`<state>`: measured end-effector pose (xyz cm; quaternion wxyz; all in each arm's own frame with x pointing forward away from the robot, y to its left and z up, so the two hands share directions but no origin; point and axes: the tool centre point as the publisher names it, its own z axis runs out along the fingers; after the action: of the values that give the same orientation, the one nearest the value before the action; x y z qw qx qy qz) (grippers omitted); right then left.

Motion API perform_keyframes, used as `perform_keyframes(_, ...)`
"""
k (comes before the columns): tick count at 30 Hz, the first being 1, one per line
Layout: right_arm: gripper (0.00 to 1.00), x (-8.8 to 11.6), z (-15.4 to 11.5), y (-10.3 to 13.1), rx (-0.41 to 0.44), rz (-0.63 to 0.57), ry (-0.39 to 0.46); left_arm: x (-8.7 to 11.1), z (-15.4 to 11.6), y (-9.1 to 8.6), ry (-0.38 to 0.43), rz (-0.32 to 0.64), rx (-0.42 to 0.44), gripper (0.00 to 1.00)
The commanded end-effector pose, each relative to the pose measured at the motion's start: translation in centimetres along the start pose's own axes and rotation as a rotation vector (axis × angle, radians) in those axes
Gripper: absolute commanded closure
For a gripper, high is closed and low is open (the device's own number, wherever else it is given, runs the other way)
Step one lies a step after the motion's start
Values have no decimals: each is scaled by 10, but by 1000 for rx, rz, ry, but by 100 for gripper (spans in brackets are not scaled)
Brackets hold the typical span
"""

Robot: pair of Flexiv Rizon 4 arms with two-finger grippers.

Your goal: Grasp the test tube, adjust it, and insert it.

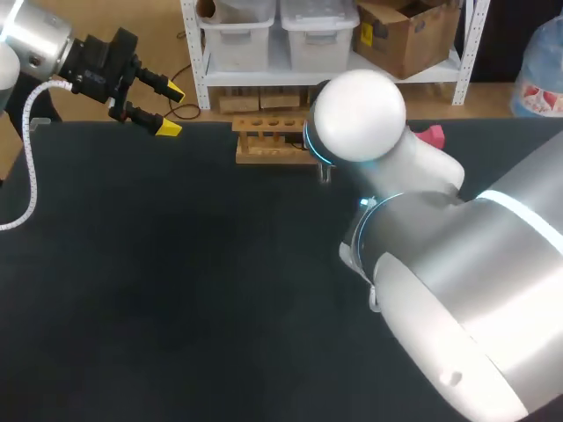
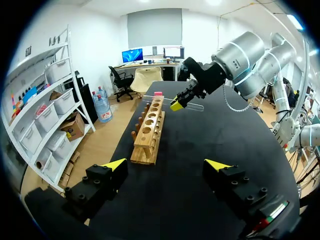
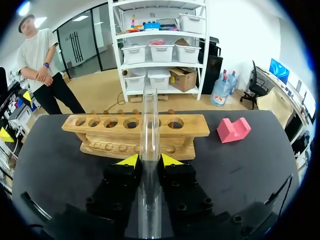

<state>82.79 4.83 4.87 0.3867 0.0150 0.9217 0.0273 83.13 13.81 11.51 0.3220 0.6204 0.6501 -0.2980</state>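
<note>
The clear glass test tube [image 3: 149,115] lies lengthwise between my right gripper's [image 3: 148,160] yellow tips, which are shut on it; its open end points at the wooden rack [image 3: 192,125]. In the left wrist view my right gripper [image 2: 177,105] holds the tube [image 2: 195,106] roughly level, just above and beside the far end of the rack [image 2: 147,132]. In the head view the rack [image 1: 273,141] stands at the table's far edge, and my right arm hides its gripper and all but one end of the tube. My left gripper [image 1: 170,110] hovers open and empty at the far left, well apart from the rack.
A pink block [image 3: 232,129] sits on the black table [image 1: 176,281] beside the rack's right end, also visible as the pink block [image 1: 431,134] in the head view. My right arm's bulk covers the table's right half there.
</note>
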Motion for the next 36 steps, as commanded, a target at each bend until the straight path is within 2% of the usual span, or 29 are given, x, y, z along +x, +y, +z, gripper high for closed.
perform_keyframes(1, 100, -4, 8, 2, 3, 3, 2, 0, 0, 0, 0, 1, -2, 0)
perform_keyframes(14, 100, -10, 18, 2, 3, 9, 5, 0, 0, 0, 0, 1, -2, 0)
perform_keyframes(36, 100, -4, 29, 1, -19, 13, 59, 0, 0, 0, 0, 1, -2, 0)
